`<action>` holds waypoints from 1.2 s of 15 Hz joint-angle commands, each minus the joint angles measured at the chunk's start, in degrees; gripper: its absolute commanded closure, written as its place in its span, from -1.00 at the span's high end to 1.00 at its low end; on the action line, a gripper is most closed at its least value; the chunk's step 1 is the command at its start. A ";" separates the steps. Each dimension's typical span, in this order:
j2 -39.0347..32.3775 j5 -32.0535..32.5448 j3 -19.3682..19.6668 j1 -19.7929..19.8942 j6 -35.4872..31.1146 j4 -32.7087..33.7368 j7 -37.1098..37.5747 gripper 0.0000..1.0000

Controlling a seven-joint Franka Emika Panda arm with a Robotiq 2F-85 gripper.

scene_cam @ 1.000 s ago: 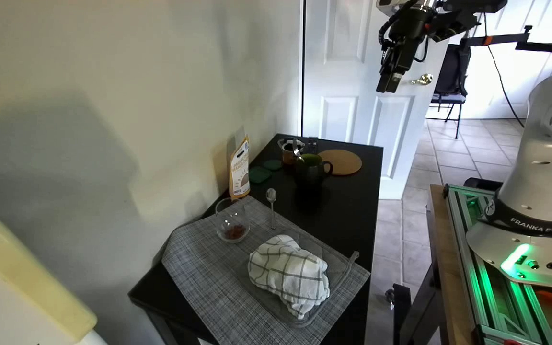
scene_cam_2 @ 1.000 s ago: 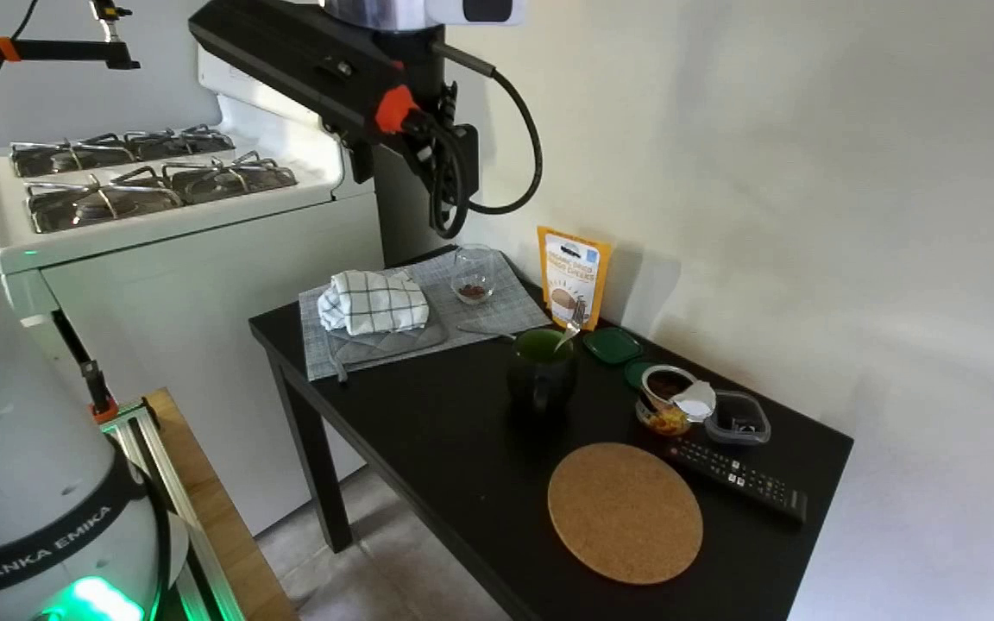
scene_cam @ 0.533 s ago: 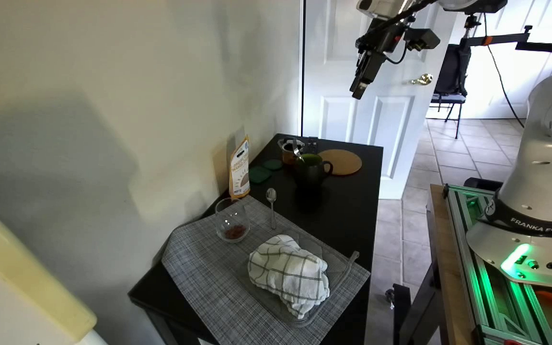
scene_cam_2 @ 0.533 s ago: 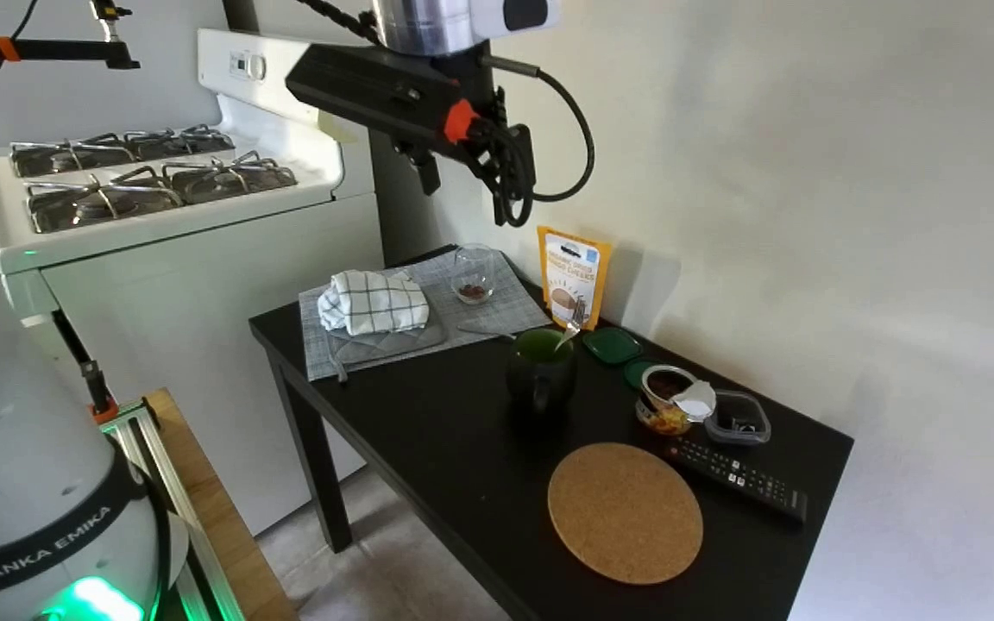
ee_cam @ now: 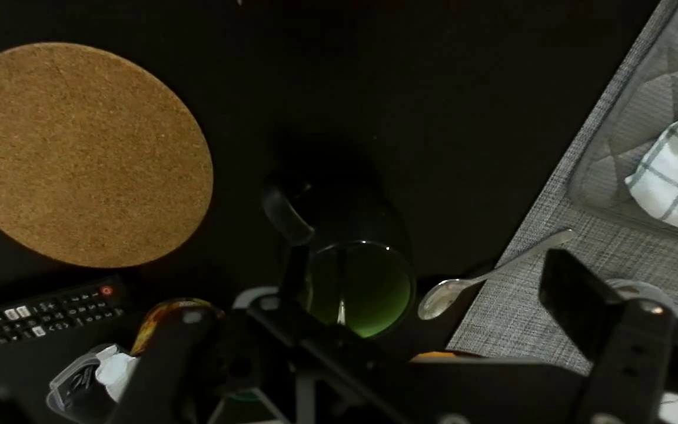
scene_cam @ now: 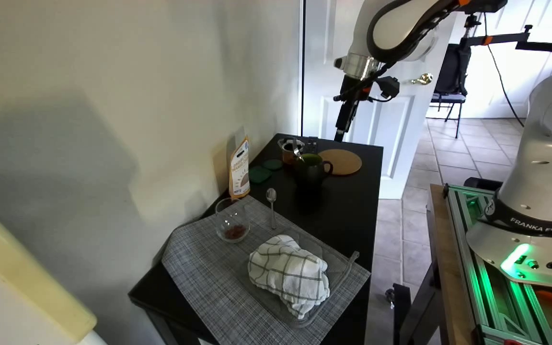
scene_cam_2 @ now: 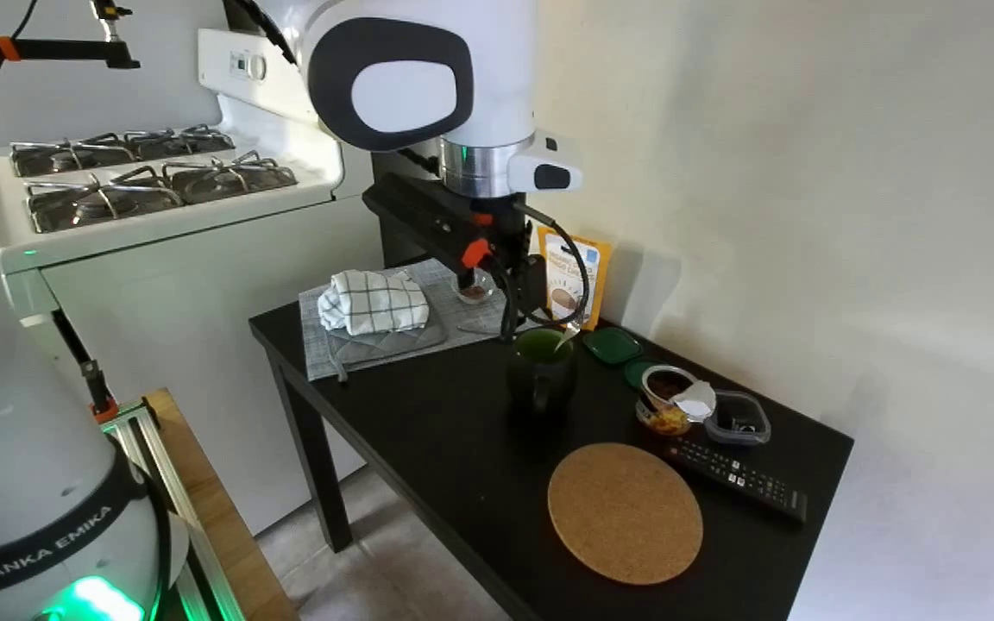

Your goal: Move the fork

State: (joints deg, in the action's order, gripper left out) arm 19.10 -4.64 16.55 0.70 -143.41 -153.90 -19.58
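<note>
The metal fork stands tilted in the dark mug, its tines up above the rim. It shows in both exterior views, as fork and fork, partly behind the cable in the latter. In the wrist view only a sliver of the fork shows; a finger hides the rest. The mug is green inside and also shows in the wrist view. My gripper is open and empty, with its fingers wide apart. In an exterior view the gripper points down, above table height and apart from the mug.
A spoon lies across the placemat's edge beside the mug. A cork disc, remote, food cup, green lids and upright pouch surround the mug. A glass and cloth lie farther along.
The arm has come down toward the table and the mug. In the exterior views my gripper is now much lower. The fork, mug and other objects have not moved.
</note>
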 commanded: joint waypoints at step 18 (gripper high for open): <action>-17.57 -12.97 -1.66 0.92 -12.69 7.56 -5.40 0.31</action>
State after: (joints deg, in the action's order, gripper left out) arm 6.94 -14.64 15.99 0.81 -153.95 -149.46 -23.61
